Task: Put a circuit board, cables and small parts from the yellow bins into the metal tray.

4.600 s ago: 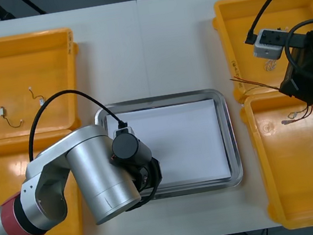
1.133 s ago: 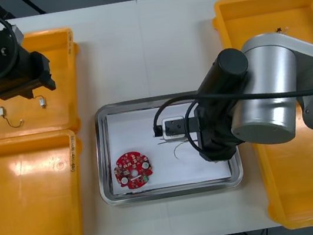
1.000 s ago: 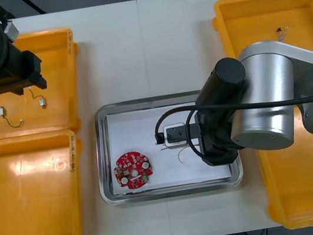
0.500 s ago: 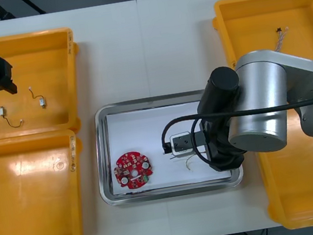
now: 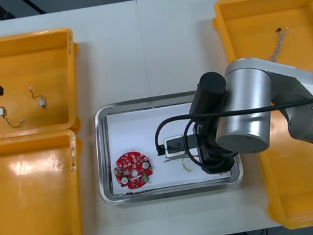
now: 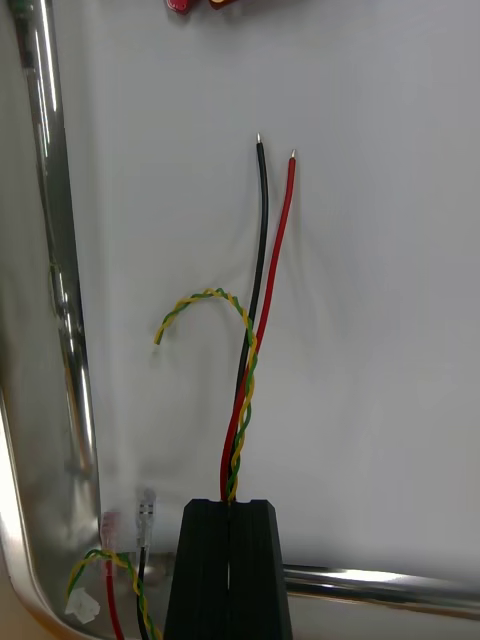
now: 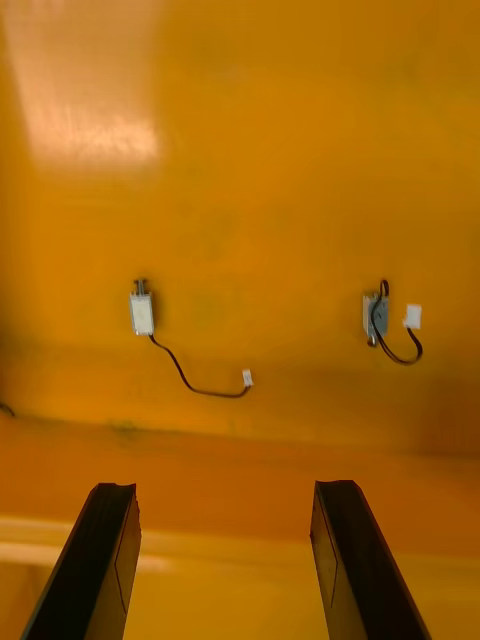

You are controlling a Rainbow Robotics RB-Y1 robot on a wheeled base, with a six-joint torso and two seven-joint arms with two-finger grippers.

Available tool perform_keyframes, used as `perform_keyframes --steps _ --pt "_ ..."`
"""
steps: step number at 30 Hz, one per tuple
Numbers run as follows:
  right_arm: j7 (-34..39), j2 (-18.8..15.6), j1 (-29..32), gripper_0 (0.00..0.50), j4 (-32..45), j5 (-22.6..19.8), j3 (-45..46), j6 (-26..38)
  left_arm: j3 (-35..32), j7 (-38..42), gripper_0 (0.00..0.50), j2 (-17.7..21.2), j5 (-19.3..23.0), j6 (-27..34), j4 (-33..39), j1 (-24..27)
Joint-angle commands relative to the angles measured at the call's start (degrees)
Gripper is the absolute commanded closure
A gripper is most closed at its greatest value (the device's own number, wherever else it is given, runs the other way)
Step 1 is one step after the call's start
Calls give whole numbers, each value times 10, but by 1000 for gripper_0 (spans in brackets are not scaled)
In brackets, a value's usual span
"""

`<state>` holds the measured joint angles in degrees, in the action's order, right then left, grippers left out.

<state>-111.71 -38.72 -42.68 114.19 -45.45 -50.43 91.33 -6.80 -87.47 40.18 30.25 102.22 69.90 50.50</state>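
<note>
My right fingers (image 6: 210, 565) were pressed together on a bundle of cables (image 6: 252, 330): a red one, a black one and a thin twisted yellow and green pair, all coming out from between the tips. The bundle was held just above the white floor of the metal tray (image 5: 107, 161). Its bare red and black ends sat side by side, pointing away from my fingers, and the twisted pair curled off to one side. More red, black and yellow-green wire, with small pale connectors, lay in the tray's corner just beside my fingers. From above, my right arm (image 5: 246, 116) hung over the right part of the tray. The round red circuit board (image 5: 133, 170) lay in its left part, apart from the cables.

My left fingers (image 7: 105, 560) stood wide apart with nothing between them, over the far yellow bin (image 5: 43, 39) at the left side of the desk (image 5: 145, 47). Two small metal parts (image 7: 141, 312), each with a short black wire, rested on the bin floor beyond the fingers, well apart from each other. A twisted cable (image 5: 278, 40) lay in the far bin on the right.
</note>
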Motion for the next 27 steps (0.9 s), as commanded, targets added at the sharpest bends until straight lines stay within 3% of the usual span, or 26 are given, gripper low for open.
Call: perform_keyframes --steps 1,22,27 --pt "-10 8 -19 500 5 5 -13 -5 -22 -111 0 27 -4 -50 -34 31" --pt "-2 22 -7 500 5 46 -20 -5 -25 -168 0 24 10 -175 -121 7" --pt "-1 22 -7 333 5 54 -20 -5 -25 -175 0 23 19 -197 -120 -9"
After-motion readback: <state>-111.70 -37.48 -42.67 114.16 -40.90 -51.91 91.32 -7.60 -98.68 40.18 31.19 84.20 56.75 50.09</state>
